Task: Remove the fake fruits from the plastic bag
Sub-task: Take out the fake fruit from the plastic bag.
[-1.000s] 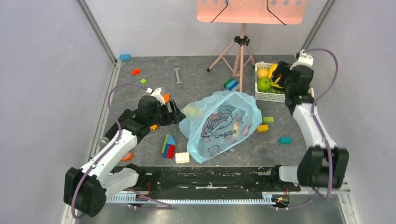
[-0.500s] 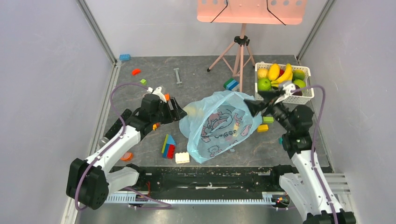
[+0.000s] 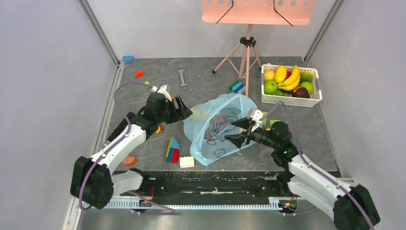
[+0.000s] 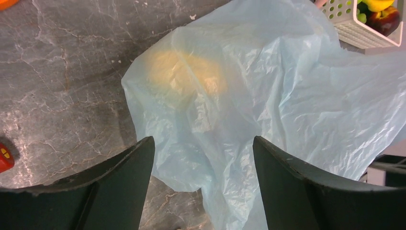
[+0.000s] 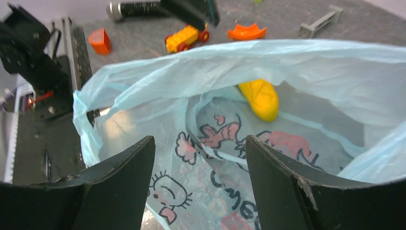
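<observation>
You're in a lab test cell, not a home. Landmark: the pink tripod. A pink panel sits on top of it, plain grey walls and aluminium corner posts flank it, and a black mounting rail runs well in front of it.

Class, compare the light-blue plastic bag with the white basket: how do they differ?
The plastic bag is crumpled, translucent and printed; the basket is boxy, white and slotted. The plastic bag lies mid-table; the basket stands at the far right. Both hold fake fruit.
</observation>
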Motion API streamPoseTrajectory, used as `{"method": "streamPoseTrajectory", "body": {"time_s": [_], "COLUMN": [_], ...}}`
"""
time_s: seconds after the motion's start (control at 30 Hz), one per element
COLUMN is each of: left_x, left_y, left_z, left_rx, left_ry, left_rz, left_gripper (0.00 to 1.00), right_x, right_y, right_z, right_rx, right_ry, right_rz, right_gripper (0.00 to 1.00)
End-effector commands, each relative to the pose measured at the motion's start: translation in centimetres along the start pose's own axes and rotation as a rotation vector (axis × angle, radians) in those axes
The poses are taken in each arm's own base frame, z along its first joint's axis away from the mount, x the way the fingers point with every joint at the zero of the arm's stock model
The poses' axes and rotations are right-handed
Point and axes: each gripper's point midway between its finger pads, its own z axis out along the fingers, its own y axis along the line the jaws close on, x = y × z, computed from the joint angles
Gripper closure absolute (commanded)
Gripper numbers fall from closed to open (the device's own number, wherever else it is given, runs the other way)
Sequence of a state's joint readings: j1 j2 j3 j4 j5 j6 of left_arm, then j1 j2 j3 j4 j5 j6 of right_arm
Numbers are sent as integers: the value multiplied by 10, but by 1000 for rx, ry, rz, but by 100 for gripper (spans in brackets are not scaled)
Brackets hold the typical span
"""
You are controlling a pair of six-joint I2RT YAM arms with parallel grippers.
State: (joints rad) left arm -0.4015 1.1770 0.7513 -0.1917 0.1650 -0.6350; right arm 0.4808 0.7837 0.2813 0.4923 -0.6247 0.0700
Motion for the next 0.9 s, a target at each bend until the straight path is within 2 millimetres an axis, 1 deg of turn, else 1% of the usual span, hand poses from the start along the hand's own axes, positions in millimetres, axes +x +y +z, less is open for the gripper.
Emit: {"method": "streamPoseTrajectory", "body": {"time_s": [0.0, 0.07, 0.2, 0.3, 0.37, 0.47, 0.53, 0.6, 0.67, 0.73, 0.8, 0.87], "left_x": [-24, -26, -26, -24, -24, -24, -25, -26, -29, -33, -37, -40], "left_y": [-11, -10, -8, -8, -7, -3, -2, -3, -4, -4, -5, -7], "left_z": [-1, 2, 11, 17, 17, 17, 18, 20, 24, 29, 35, 43], "left_rx": [3, -4, -15, -14, -16, -29, -33, -33, -33, -35, -36, -37], "left_ry": [-62, -63, -56, -37, -38, -48, -53, -55, -61, -69, -75, -72], "left_rz": [21, 22, 19, 14, 15, 19, 21, 19, 17, 7, -3, -11], "left_gripper": [19, 19, 19, 19, 19, 18, 18, 18, 18, 18, 18, 19], "right_x": [16, 19, 19, 21, 13, 1, 2, 13, 31, 43, 50, 49], "right_y": [-10, 1, 25, 37, 40, 35, 30, 24, 21, 17, 13, 8], "right_z": [16, 23, 37, 52, 58, 56, 52, 49, 50, 54, 59, 66], "right_rx": [61, 26, -37, -73, -71, -29, -2, 20, 9, 1, 0, 2], "right_ry": [57, 71, 61, 134, 153, 139, 121, 146, 184, 202, 214, 201], "right_rz": [-145, -163, -230, -275, -301, -322, -351, -384, -417, -457, -487, -493], "right_gripper": [28, 28, 27, 28, 28, 29, 29, 29, 28, 27, 27, 27]}}
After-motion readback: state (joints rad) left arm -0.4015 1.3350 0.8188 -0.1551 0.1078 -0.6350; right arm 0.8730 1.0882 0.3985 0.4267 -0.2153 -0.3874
